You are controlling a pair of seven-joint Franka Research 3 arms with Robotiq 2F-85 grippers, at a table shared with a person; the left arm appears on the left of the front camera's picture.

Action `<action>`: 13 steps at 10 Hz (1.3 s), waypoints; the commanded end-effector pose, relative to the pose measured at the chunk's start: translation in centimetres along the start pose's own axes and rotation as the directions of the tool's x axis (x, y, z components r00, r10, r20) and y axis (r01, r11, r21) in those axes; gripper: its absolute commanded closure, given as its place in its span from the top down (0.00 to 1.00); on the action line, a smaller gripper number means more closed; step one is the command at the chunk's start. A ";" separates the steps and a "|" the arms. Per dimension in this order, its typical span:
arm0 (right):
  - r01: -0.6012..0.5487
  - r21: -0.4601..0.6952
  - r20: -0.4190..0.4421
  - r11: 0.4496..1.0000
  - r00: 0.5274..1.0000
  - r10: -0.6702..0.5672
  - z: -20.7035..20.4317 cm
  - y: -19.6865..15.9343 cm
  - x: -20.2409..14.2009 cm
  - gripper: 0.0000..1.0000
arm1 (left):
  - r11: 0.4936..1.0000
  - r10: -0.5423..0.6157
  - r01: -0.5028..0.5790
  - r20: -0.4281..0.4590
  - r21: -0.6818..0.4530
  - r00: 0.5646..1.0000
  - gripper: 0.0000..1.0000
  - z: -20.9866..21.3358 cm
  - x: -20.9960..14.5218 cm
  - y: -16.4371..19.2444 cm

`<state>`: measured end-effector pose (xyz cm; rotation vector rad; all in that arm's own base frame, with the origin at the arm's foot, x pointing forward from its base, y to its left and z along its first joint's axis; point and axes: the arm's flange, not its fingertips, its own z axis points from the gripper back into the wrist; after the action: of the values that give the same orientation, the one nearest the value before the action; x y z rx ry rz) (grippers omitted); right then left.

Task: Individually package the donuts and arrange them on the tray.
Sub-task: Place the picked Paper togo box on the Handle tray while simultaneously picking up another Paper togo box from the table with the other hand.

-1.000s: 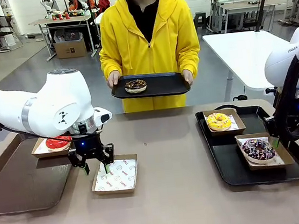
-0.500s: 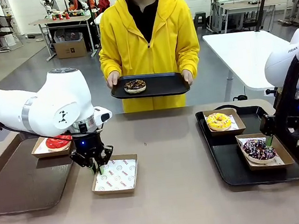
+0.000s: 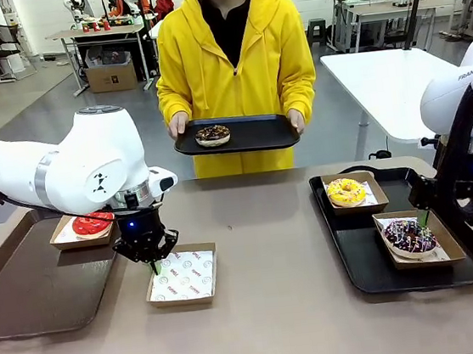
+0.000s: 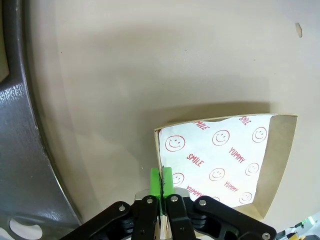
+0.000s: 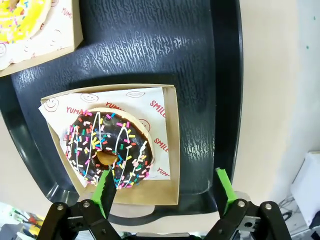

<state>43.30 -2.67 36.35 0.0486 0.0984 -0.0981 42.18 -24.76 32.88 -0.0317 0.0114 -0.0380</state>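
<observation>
We see the sprinkled donut [image 5: 107, 149] boxed on the black tray [image 3: 362, 265], our right gripper [image 5: 162, 189] spread wide above it. At nine o'clock, our left gripper [image 4: 161, 181] pinches the empty box [image 4: 276, 150] wall.

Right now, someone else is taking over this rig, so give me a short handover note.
Left gripper: shut on the rim of the empty box on the table.
Right gripper: open above the sprinkled chocolate donut.
Sprinkled and yellow donut are boxed on the black tray.
Red donut is boxed at the left, off that tray.
The person holds a tray with the crumb donut, unboxed.
Left: box it, then move that box onto a tray.
</observation>
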 end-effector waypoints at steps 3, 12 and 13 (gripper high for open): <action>-0.075 0.426 -0.065 0.902 0.992 0.113 5.8 -3.0 -3.2 1.00 | 0.999 0.051 -0.051 0.015 -0.019 0.999 0.00 5.7 0.6 0.1; -0.128 0.920 0.146 0.370 0.989 -0.021 8.0 -22.5 -5.6 1.00 | 0.997 -0.022 0.024 0.040 -0.071 0.999 0.00 18.8 9.7 -1.1; -0.121 0.927 0.139 0.354 0.990 -0.025 7.1 -23.2 -5.6 1.00 | 0.998 -0.020 0.022 0.032 -0.065 0.999 0.00 18.9 10.5 -1.2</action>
<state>35.68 -25.08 42.96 1.2207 -0.1045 -0.1195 51.85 -25.57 51.11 -0.1244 -0.0321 -0.0533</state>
